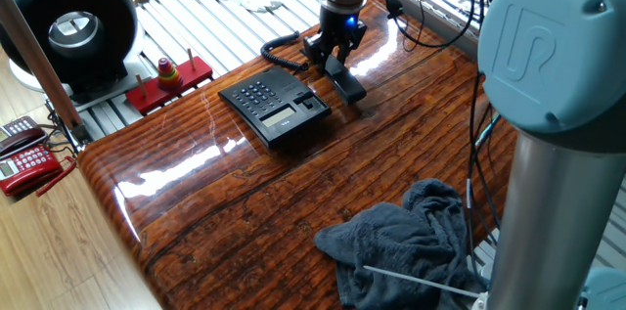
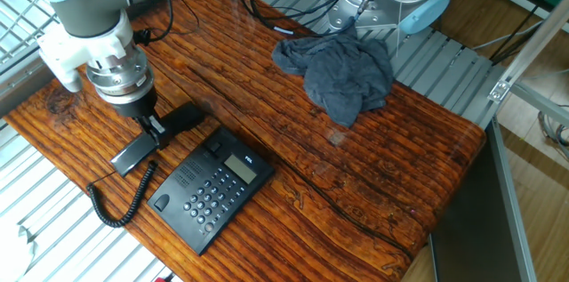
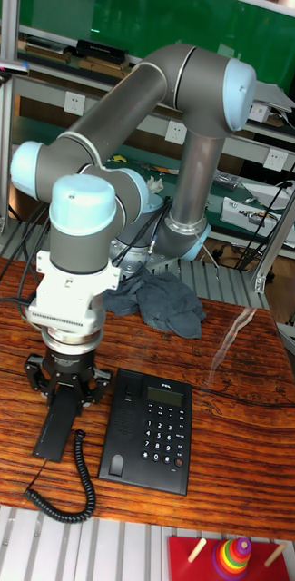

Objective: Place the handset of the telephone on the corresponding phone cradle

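My gripper [image 1: 335,54] [image 2: 153,129] [image 3: 67,392] points straight down and is shut on the middle of the slim black handset [image 1: 344,85] [image 2: 132,153] [image 3: 58,425]. The handset sits just at or slightly above the wooden table [image 1: 245,202], beside the black desk phone [image 1: 274,105] [image 2: 209,189] [image 3: 149,428]. The phone cradle [image 2: 188,168] [image 3: 118,427] is the bare strip along the phone's side that faces the handset. A black coiled cord [image 1: 279,48] [image 2: 116,206] [image 3: 61,499] loops from the handset over the table edge.
A crumpled grey cloth [image 1: 411,242] [image 2: 338,73] [image 3: 161,304] lies farther along the table. Off the table are a red ring-stack toy [image 1: 168,77], a round black device [image 1: 68,22] and a red telephone [image 1: 24,158]. The arm's base column [image 1: 558,154] stands by the middle of the table's back edge.
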Robot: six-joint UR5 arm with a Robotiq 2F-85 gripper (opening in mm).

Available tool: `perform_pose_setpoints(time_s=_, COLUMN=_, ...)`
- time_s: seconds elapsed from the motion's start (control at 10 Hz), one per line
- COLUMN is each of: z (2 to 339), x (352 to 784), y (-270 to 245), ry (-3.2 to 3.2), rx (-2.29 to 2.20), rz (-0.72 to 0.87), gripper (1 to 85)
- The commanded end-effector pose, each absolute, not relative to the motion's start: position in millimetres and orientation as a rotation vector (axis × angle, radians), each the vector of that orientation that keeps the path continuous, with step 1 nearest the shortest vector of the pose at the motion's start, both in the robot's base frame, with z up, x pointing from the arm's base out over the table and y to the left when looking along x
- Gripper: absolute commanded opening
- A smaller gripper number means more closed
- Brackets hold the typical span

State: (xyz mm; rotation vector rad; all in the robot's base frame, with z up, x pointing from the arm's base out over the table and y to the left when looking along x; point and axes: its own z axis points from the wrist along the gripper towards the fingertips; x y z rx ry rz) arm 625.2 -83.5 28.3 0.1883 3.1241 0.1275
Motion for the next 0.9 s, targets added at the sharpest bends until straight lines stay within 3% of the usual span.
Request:
perform_pose_setpoints(time_s=0.0, z=36.5, x=623.8, y=-70.8, ry=3.150, rx=0.107, rz=0.156, gripper=31.0)
perform_pose_setpoints(time_s=0.8, z=66.5, x=624.1, y=-56.1, ry=3.167, rx=0.089, rz=0.156, gripper=29.0)
